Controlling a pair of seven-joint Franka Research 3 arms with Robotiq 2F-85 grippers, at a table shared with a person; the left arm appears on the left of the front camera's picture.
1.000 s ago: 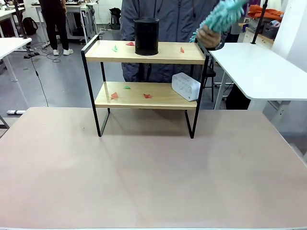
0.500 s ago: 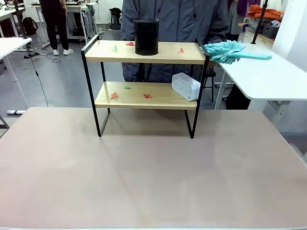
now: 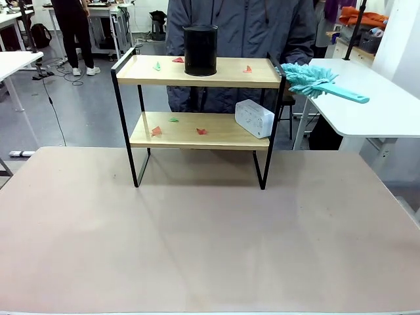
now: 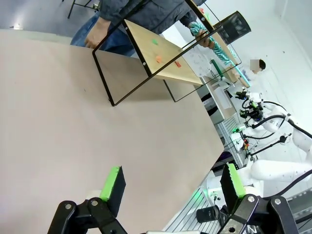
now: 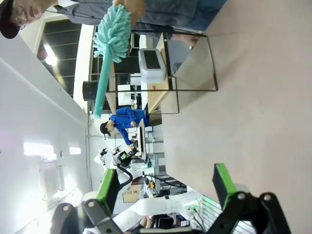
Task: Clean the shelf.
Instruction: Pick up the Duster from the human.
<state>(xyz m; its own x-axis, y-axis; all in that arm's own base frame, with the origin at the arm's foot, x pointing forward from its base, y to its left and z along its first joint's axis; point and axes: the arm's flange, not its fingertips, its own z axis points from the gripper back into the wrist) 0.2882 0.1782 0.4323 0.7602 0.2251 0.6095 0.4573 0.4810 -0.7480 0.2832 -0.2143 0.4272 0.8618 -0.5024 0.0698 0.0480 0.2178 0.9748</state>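
Note:
The shelf (image 3: 230, 71) stands at the far middle of the brown table, also seen in the left wrist view (image 4: 161, 53) and the right wrist view (image 5: 158, 97). Red and green paper scraps (image 3: 156, 130) lie on both boards. A black cylinder (image 3: 200, 50) sits on the top board and a white box (image 3: 254, 118) on the lower one. A teal duster (image 3: 314, 80) is held up at a slant beside the shelf's right end, with a person's hand (image 5: 129, 6) at its fluffy head. My left gripper (image 4: 173, 181) and right gripper (image 5: 165, 183) are open with nothing in them, well short of the shelf.
A person (image 3: 243, 26) stands right behind the shelf, one hand (image 4: 95, 34) by its left side. A white table (image 3: 367, 105) stands at the right and another (image 3: 13, 62) at the far left. The brown tabletop (image 3: 210, 230) is wide and flat in front.
The duster came down from high at the upper right to beside the shelf's top right corner. Its handle has since tilted lower over the white table.

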